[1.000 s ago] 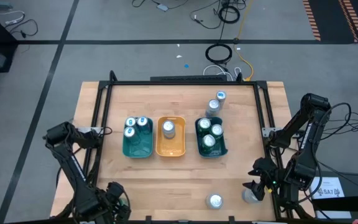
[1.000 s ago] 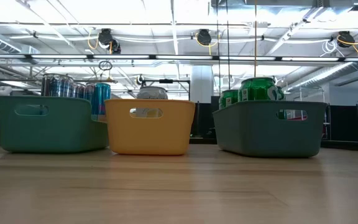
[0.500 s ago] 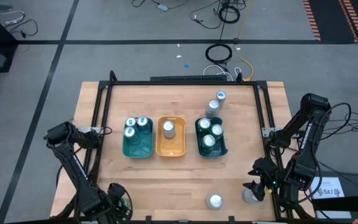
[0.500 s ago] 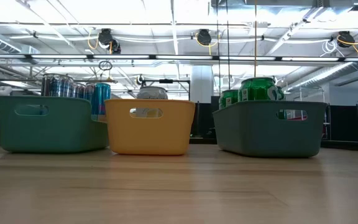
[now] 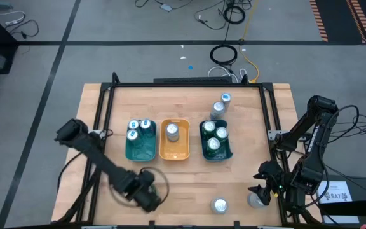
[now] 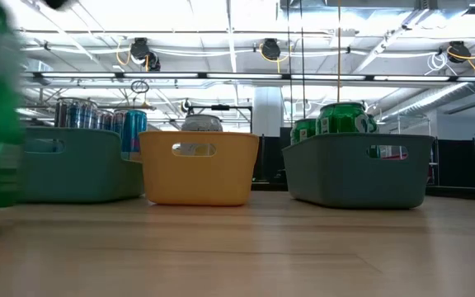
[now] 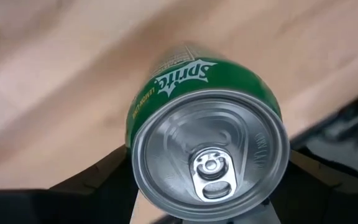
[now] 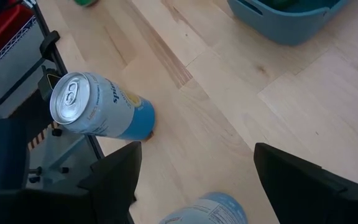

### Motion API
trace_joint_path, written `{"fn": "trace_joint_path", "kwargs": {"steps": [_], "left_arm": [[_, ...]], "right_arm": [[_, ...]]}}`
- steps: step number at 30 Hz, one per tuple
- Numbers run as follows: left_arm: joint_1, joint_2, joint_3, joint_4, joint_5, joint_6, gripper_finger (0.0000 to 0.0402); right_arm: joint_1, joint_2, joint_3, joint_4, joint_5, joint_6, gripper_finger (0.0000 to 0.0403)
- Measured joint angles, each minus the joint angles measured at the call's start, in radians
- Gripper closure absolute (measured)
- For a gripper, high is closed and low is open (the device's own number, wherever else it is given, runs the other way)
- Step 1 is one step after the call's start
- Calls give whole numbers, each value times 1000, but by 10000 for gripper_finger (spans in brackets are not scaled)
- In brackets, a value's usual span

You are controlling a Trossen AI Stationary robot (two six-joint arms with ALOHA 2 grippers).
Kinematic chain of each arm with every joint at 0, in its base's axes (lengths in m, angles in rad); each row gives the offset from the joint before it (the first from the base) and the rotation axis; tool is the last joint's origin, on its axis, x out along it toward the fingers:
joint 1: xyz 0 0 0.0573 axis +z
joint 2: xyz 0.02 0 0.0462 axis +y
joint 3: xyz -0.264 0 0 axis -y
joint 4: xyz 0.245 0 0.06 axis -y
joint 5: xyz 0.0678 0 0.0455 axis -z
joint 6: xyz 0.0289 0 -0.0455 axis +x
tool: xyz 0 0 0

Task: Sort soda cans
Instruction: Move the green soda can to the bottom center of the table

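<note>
1. My left gripper (image 5: 146, 196) is over the near part of the table (image 5: 183, 184), in front of the teal tray (image 5: 140, 150). Its fingers close on the sides of a green can (image 7: 207, 143), the silver top facing my wrist camera. I hold it upright by the body so it can go down standing among its own kind.
2. That kind sits in the dark-green tray (image 5: 215, 152), which holds three green cans; the teal tray holds three blue ones and the yellow tray (image 5: 175, 151) one silver can. By my judgement the carry heads right, past the yellow tray.
3. My right gripper (image 5: 260, 191) waits at the near right corner, fingers spread apart and empty. A pale blue can (image 8: 98, 106) stands just ahead of it, with another can (image 8: 207, 211) close beneath. Two more cans (image 5: 221, 104) stand beyond the dark-green tray, unsorted.
4. A second ago my left arm was tucked at the near left edge; now it reaches in over the table with the can. The right arm has not moved.
</note>
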Motion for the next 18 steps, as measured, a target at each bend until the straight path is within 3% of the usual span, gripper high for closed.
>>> {"fn": "trace_joint_path", "kwargs": {"steps": [9, 18], "left_arm": [[218, 1, 74, -7, 5, 248, 108], [327, 30, 196, -48, -51, 366, 107]], "right_arm": [[0, 0, 0, 2, 0, 5, 101], [0, 0, 0, 2, 0, 4, 101]]}}
